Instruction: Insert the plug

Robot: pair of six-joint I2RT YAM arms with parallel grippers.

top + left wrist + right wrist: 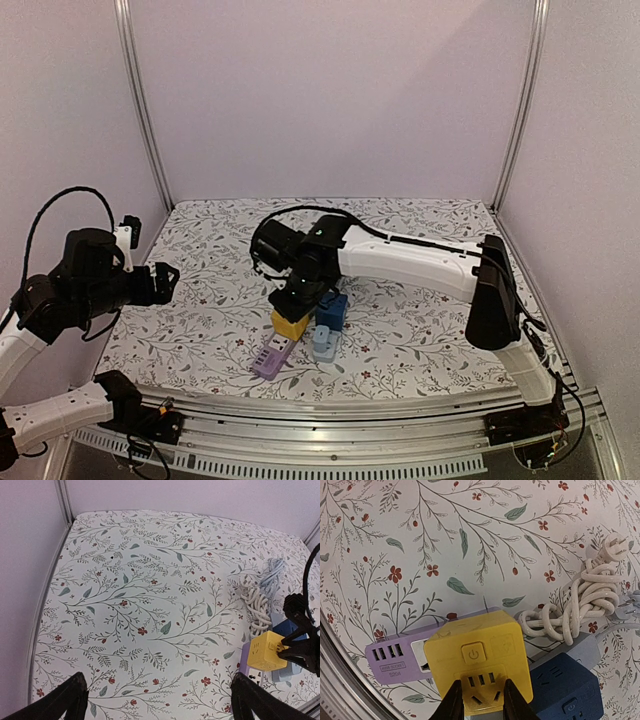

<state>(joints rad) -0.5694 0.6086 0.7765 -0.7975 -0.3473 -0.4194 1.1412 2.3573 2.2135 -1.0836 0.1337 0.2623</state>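
Observation:
A yellow cube plug adapter (480,650) sits over the socket end of a purple power strip (390,655). I cannot tell whether it is seated in the socket. My right gripper (482,702) is opening at the cube, a finger on each side of its near face. In the top view the right gripper (300,292) is over the cube (290,324) and the strip (270,357). My left gripper (166,278) is open and empty at the left, well apart from them. The left wrist view shows the cube (267,650) at its right edge.
A dark blue cube adapter (565,692) stands on a pale blue-grey strip (590,645) just right of the yellow cube. A coiled white cable (580,605) with its plug lies behind them. The table's front rail (350,415) is close in front of the strips.

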